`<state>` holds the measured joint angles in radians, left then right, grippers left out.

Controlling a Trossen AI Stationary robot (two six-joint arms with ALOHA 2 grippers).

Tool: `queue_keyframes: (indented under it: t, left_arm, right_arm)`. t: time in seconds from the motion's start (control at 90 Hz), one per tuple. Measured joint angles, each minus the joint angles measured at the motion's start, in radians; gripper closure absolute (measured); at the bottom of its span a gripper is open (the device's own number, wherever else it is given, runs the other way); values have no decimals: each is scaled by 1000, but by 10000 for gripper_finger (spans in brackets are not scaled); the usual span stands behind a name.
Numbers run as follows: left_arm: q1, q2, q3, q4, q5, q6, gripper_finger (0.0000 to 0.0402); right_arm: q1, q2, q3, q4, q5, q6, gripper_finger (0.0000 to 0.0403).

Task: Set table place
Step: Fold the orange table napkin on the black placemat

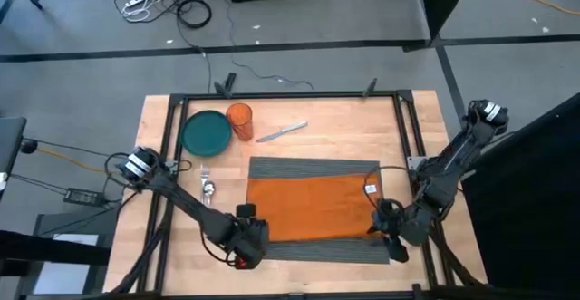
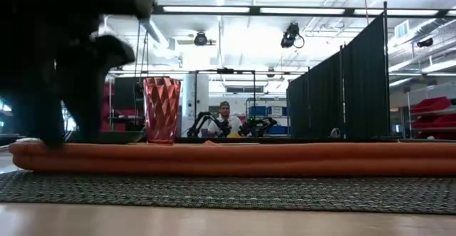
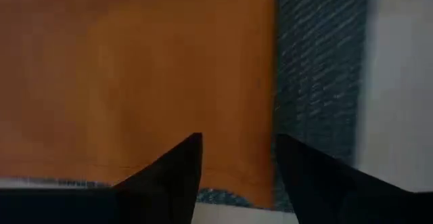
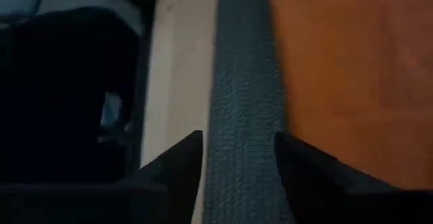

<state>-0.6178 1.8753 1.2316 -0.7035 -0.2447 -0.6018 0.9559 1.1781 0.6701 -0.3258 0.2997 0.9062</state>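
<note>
Two grippers, left (image 1: 243, 242) and right (image 1: 391, 230), hover with jaws spread at the orange napkin's (image 1: 313, 207) near corners, apparently poised to reposition it on the grey placemat (image 1: 313, 166)

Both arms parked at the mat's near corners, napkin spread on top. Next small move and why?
Probably lower the left tool and pinch the napkin's near-left corner. Both tools are open; in the left wrist view the fingers straddle the napkin's edge over the placemat. The right tool sits over the placemat's bare strip. Plate, cup and cutlery wait off the placemat, so the napkin likely has to move first.
</note>
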Motion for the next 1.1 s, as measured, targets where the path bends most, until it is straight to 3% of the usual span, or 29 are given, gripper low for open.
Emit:
queue_keyframes:
  t: [0.144,0.378,0.633,0.844,0.978,1.1]
  left_arm:
    - [-2,37,1,11,0,6,229]
    - [-1,45,2,14,-11,14,229]
    - [-1,46,2,10,-14,11,229]
    - [3,45,2,6,-16,12,229]
    - [3,46,2,5,-18,14,229]
    - [3,46,2,3,-18,14,229]
  right_arm:
    - [79,76,0,-1,-20,46,201]
    - [122,216,0,-80,-14,80,213]
    - [101,178,1,-170,18,87,221]
    - [85,146,1,-268,36,86,178]
    - [72,184,1,-281,50,63,148]
    - [63,243,1,-233,33,58,144]
